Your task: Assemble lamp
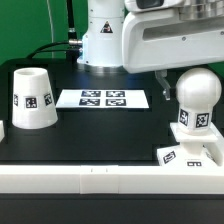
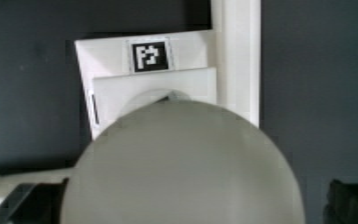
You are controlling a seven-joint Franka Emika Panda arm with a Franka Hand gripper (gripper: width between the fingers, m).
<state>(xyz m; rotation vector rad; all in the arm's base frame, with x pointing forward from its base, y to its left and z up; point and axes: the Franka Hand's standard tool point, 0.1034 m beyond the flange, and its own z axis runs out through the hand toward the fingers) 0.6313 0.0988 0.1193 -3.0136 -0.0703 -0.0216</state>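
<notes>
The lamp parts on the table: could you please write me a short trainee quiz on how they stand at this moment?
1. True or false: the shade already sits over the bulb.
2. In the exterior view, what lies on the table between the shade and the bulb? A) the marker board B) a screwdriver C) a second shade
3. In the wrist view, is the gripper open or shut?

Key: 1 false, the shade stands apart, at the exterior view's left. 2 A. 3 open, its fingers apart on either side of the bulb's head.
</notes>
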